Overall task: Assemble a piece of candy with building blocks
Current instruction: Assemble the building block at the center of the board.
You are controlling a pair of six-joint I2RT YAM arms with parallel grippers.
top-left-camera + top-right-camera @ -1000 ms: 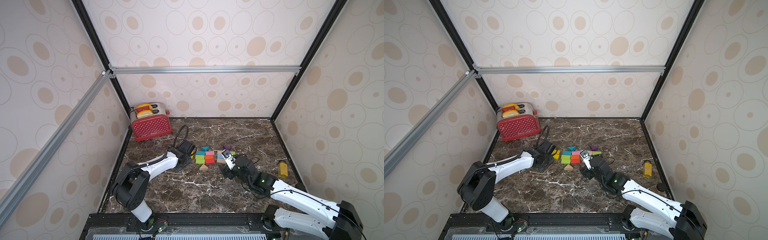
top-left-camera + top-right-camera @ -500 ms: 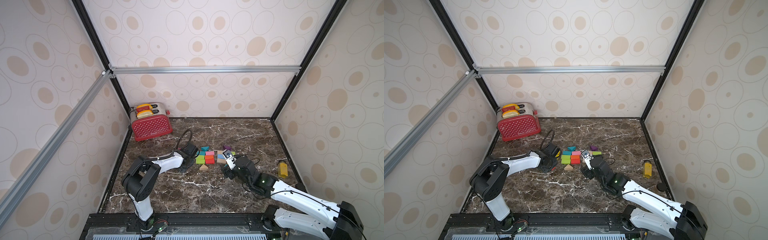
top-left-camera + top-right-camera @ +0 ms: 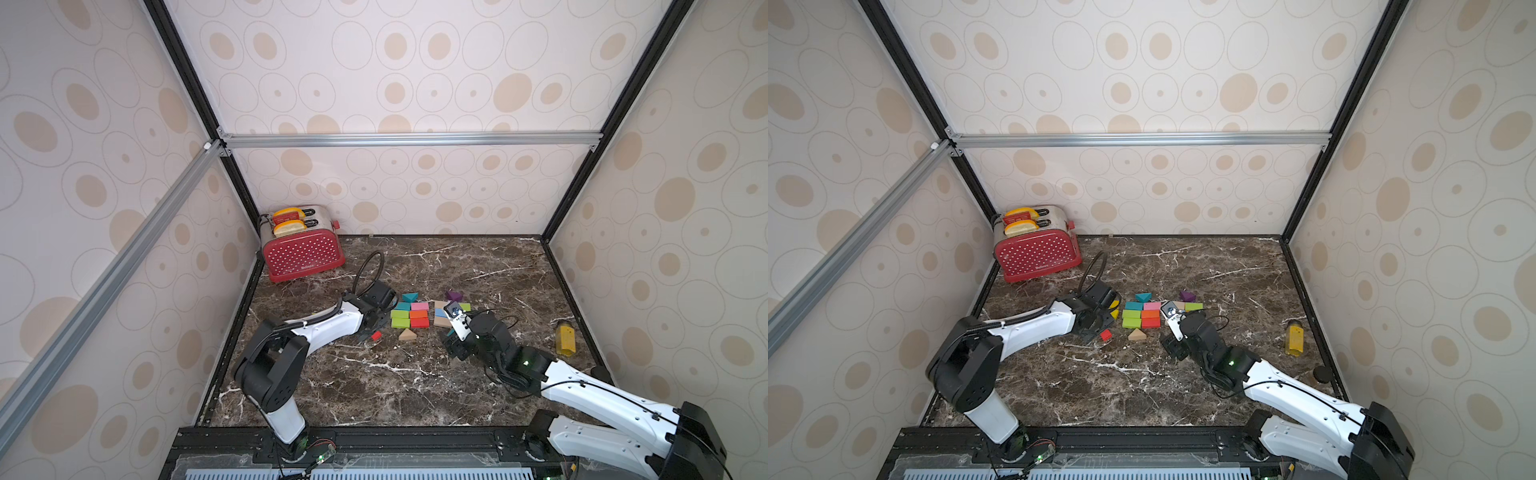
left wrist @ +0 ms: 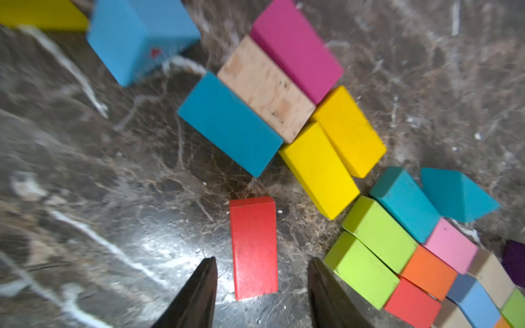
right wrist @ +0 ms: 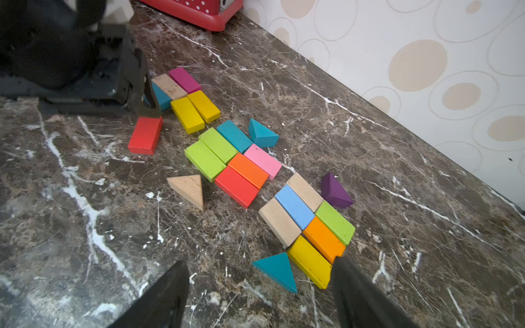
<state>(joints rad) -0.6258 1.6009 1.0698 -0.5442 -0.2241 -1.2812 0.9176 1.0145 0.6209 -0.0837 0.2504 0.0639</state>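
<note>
Three painted wooden brick clusters [image 5: 247,170] lie arranged; released left end effector [image 4: 261,261] straddles one unplaced red wooden brick [image 4: 253,247]; right end effector [image 5: 260,262] hangs released.

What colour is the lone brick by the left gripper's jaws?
Red. The small rectangular wooden brick shows best in the left wrist view.

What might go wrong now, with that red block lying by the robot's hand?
The red block lies loose between the open fingers of the left hand; a grab may twist it. One finger is close to a green block, so moving in may shove it out of line. The right hand hovers by the teal triangle and could bump it.
</note>
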